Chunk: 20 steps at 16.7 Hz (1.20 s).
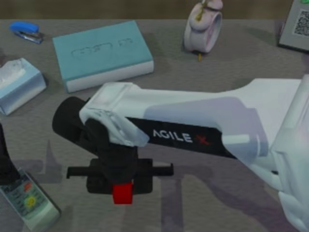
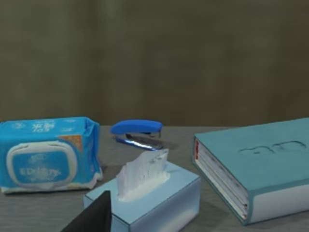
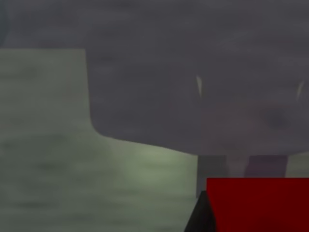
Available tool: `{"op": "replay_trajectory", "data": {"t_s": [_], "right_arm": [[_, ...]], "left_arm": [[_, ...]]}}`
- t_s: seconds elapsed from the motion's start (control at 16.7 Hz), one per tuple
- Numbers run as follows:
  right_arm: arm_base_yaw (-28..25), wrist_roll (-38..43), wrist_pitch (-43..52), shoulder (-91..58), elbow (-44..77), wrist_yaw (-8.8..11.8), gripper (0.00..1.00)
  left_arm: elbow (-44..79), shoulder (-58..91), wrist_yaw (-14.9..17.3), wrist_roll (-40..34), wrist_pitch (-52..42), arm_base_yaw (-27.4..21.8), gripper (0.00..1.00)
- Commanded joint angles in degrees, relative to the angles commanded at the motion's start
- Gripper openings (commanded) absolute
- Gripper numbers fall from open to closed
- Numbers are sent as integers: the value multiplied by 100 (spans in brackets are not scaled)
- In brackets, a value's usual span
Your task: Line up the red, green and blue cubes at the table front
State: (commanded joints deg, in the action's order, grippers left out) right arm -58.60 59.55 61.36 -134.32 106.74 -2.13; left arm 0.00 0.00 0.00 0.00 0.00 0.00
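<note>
The red cube (image 1: 122,194) is at the table's (image 1: 207,203) front, left of centre, between the fingers of my right gripper (image 1: 120,183), which is shut on it. In the right wrist view the red cube (image 3: 256,205) fills the lower corner with one dark finger (image 3: 199,218) pressed against its side. The right arm reaches across from the right side. The green and blue cubes are out of view. My left arm (image 1: 4,159) is parked at the far left edge. One of its fingers (image 2: 94,217) shows far to the side, with the gripper open and nothing in it.
A teal book (image 1: 101,53), a blue stapler (image 1: 25,31) and a tissue box (image 1: 19,82) lie at the back left. A pink alarm clock (image 1: 203,29) and a QR card (image 1: 297,24) stand at the back. A remote (image 1: 26,200) lies front left. A wipes pack (image 2: 46,159) sits beside the stapler.
</note>
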Motion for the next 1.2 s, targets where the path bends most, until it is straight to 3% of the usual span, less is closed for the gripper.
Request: {"op": "replay_trajectory", "data": {"t_s": [0.54, 1.2], "right_arm": [[0, 0, 0, 0, 0, 0, 98], [-5, -1, 100, 15, 99, 0, 100]], "left_arm": [[0, 0, 0, 0, 0, 0, 100], [0, 0, 0, 0, 0, 0, 100]]}}
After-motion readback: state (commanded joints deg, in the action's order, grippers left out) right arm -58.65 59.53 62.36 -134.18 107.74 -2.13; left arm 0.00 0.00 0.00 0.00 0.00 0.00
